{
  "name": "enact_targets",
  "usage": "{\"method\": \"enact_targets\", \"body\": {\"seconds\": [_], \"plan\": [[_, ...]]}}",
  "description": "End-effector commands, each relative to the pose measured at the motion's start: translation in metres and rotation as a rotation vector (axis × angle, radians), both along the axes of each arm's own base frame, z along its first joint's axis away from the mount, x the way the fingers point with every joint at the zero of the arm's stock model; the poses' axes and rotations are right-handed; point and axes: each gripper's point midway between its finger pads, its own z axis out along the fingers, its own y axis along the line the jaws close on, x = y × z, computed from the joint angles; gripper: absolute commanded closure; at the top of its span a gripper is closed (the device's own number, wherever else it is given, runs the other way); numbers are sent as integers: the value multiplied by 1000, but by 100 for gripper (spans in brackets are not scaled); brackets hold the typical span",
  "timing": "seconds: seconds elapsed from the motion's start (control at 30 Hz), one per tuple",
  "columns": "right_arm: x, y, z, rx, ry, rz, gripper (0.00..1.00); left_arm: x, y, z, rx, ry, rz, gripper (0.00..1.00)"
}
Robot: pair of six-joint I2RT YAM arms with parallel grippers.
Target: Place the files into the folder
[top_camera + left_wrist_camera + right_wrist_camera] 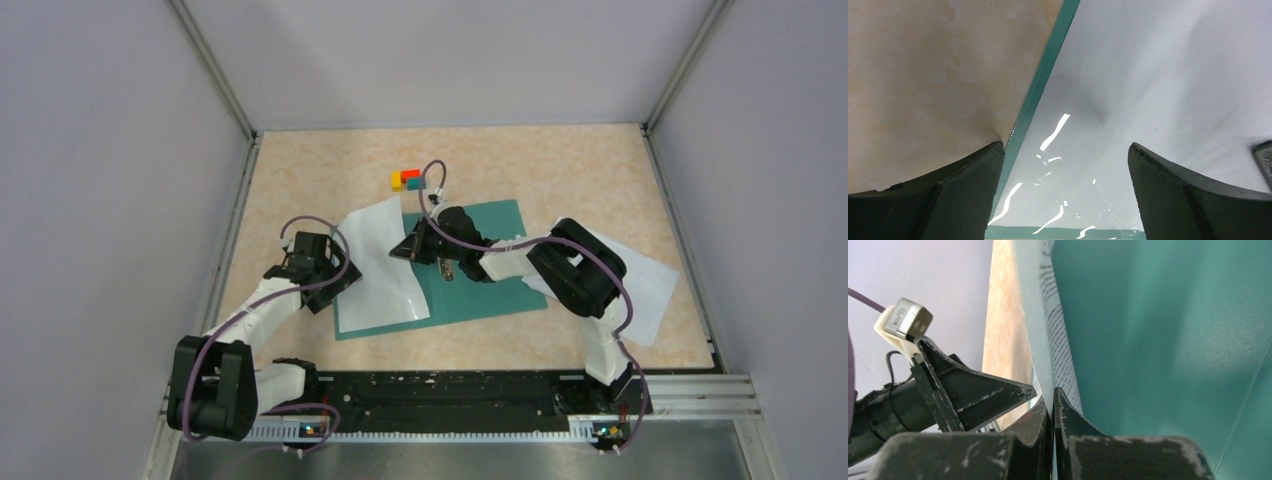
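Right pincer (1053, 396) pressed together, pinching printed sheet (1060, 347) by edge; folder (1168, 340) just right of its fingers; left pincer (1065, 150) spread wide above sheet; folder edge beside its left finger.

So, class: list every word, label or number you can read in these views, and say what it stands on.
On the printed sheet: lines of small text, too small and slanted to read.
On the small grey block: marks too blurred to read.
No legible text elsewhere.
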Motion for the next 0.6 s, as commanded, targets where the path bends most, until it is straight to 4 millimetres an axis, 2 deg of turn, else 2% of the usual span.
{"method": "enact_targets", "body": {"seconds": [0.0, 0.27, 0.57], "plan": [[-11, 18, 4, 16, -17, 68, 100, 2, -5, -4, -28, -6, -6, 2], [-13, 10, -5, -24, -8, 52, 100, 5, -5, -3, -30, -9, -5, 2], [8, -5, 3, -43, -37, -17, 100, 3, -5, -2, -27, -8, -8, 1]]}}
